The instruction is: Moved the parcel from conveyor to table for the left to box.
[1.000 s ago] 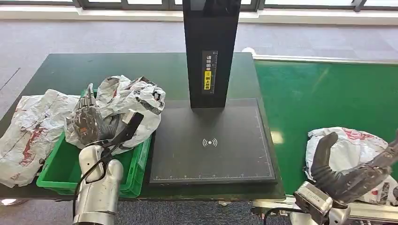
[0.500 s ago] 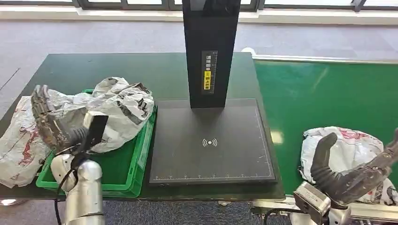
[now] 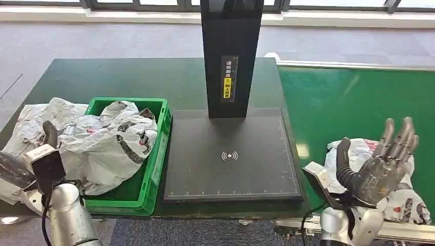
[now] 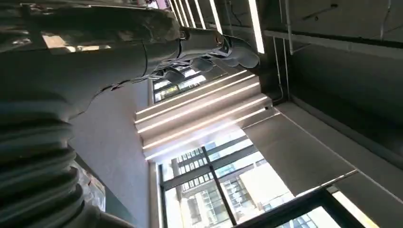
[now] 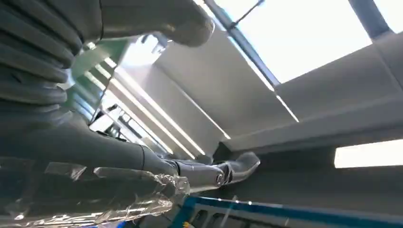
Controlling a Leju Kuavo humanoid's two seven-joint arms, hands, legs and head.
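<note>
Head view looks forward and down from high on the body, taking in the table and conveyor. Both wrist views sit close behind their hands, tilted up at ceiling lights and windows; they share the ceiling, not the tabletop.

The left hand has let go of the parcel, now in the green bin, and withdrawn toward 8 o'clock. The right hand has turned upright, fingers spread.
</note>
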